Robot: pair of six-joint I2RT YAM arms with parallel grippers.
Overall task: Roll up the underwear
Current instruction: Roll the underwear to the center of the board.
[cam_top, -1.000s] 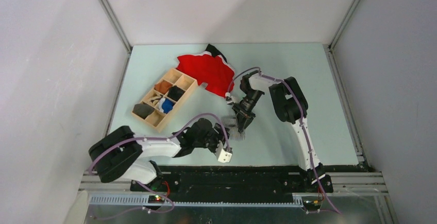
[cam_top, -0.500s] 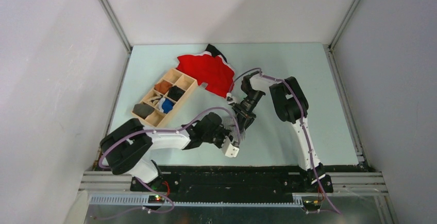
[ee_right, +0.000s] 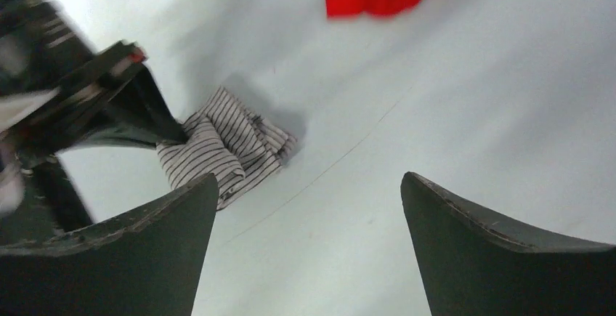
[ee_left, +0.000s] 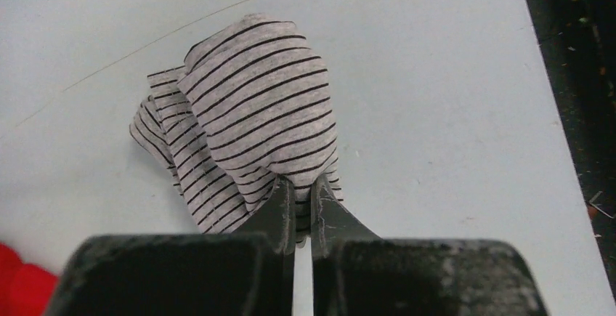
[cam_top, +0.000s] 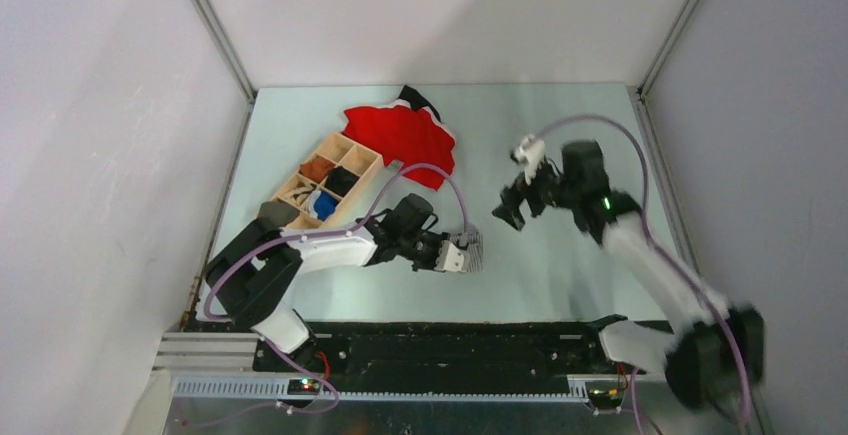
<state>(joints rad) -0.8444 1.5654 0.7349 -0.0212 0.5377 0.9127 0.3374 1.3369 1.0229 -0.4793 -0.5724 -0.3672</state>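
Observation:
The underwear (ee_left: 247,112) is a small grey-and-white striped bundle, folded over itself on the pale table. It lies near the front middle in the top view (cam_top: 473,251) and at the left in the right wrist view (ee_right: 221,149). My left gripper (ee_left: 301,185) is shut on the bundle's near edge, with striped cloth pinched between its fingertips. It reaches the bundle from the left (cam_top: 462,253). My right gripper (ee_right: 309,185) is open wide and holds nothing. It hangs above the table to the right of the bundle (cam_top: 508,211), apart from it.
A bright red garment (cam_top: 405,135) with dark trim lies at the back middle. A wooden compartment box (cam_top: 318,187) holding small rolled cloths stands to its left. The table's black front edge (cam_top: 450,330) runs just below the bundle.
My left gripper moved right to the underwear and shut on its edge. My right gripper let go of it, opened wide and swung up and away to the right.

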